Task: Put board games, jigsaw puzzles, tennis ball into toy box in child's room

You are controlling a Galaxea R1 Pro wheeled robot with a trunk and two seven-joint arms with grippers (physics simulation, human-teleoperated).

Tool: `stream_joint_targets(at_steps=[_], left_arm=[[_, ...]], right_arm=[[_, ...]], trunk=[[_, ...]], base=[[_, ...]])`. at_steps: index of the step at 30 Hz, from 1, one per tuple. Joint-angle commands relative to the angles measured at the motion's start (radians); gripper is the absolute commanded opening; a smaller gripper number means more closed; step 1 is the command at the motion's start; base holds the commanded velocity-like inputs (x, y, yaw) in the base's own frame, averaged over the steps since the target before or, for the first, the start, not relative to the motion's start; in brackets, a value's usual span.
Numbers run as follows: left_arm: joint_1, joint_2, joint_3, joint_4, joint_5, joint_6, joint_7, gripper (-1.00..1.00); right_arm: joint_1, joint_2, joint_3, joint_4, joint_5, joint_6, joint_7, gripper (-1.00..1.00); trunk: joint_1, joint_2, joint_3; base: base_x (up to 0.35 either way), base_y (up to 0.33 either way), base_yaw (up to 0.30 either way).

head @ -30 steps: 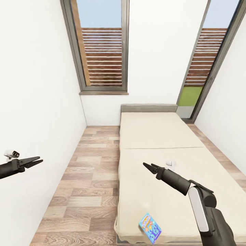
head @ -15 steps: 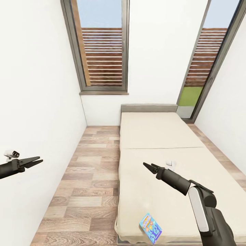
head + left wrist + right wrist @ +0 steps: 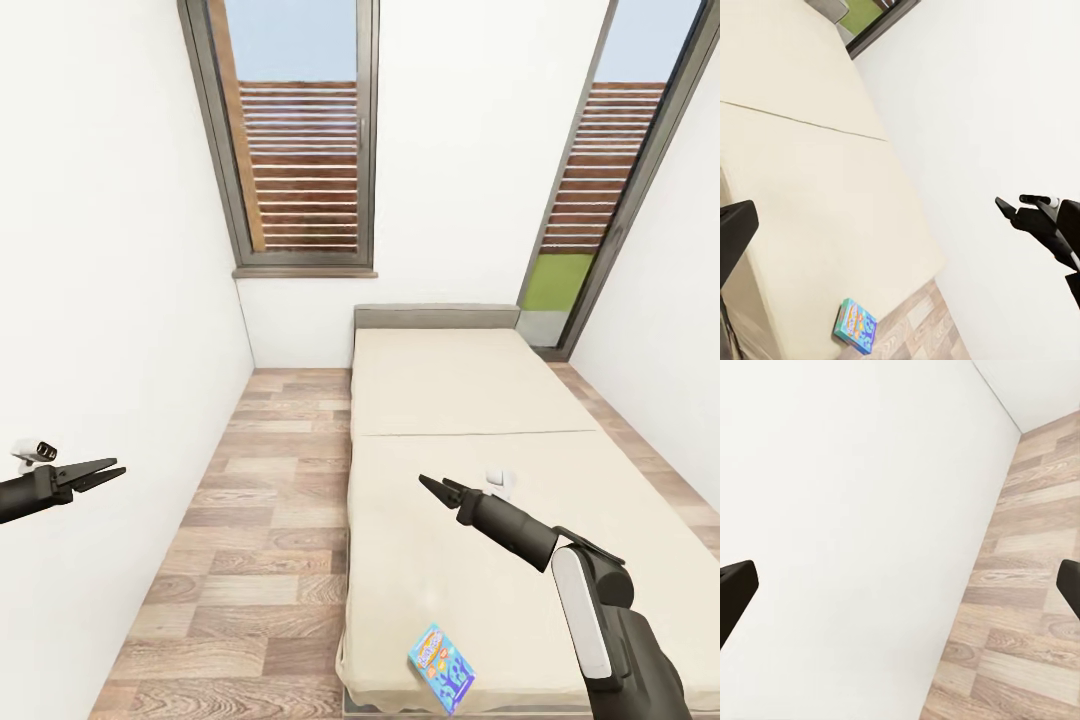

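Right hand (image 3: 437,490) hung empty over the bed (image 3: 450,400), fingers slightly apart. Blue board game (image 3: 441,667) lay below it at the bed's near edge. Left hand (image 3: 105,470) also empty, parted, over the floor (image 3: 260,520).

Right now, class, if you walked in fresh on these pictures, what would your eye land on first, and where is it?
First the long cream bed, running from the near edge back to the grey headboard under two tall dark-framed windows. Then the one bright thing: a blue board game lying at the bed's near foot corner. The right gripper hangs open above the cover, and the left gripper is open beside the white wall.
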Motion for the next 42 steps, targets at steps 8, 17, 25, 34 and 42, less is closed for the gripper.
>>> stream_joint_targets(at_steps=[8,17,25,34,42], left_arm=[[-0.001,-0.001,-0.001,0.000,0.001,0.011,-0.004,1.00],[-0.001,-0.034,-0.001,-0.001,-0.001,0.011,-0.004,1.00],[-0.001,-0.066,-0.001,-0.007,-0.003,0.012,-0.004,1.00],[-0.001,-0.077,-0.002,-0.009,-0.003,0.009,-0.004,1.00],[-0.001,-0.071,-0.002,-0.008,-0.004,0.005,-0.004,1.00]], right_arm=[[-0.001,0.002,-0.002,0.000,0.003,0.005,0.004,1.00],[-0.001,0.001,-0.011,0.007,-0.001,0.008,0.002,1.00],[0.001,-0.009,-0.085,0.012,-0.080,0.079,0.009,1.00],[0.227,-0.019,-0.421,0.031,-0.174,0.231,0.042,1.00],[0.417,-0.049,-0.565,0.110,-0.162,0.222,0.102,1.00]], trunk=[[0.001,-0.002,-0.002],[0.001,-0.002,-0.002],[0.001,-0.002,-0.002],[0.001,-0.002,-0.002],[0.001,-0.002,-0.002]], base=[[0.000,0.001,0.000],[0.000,0.000,0.000],[0.000,0.000,0.000],[0.000,0.000,0.000],[0.000,0.000,0.000]])
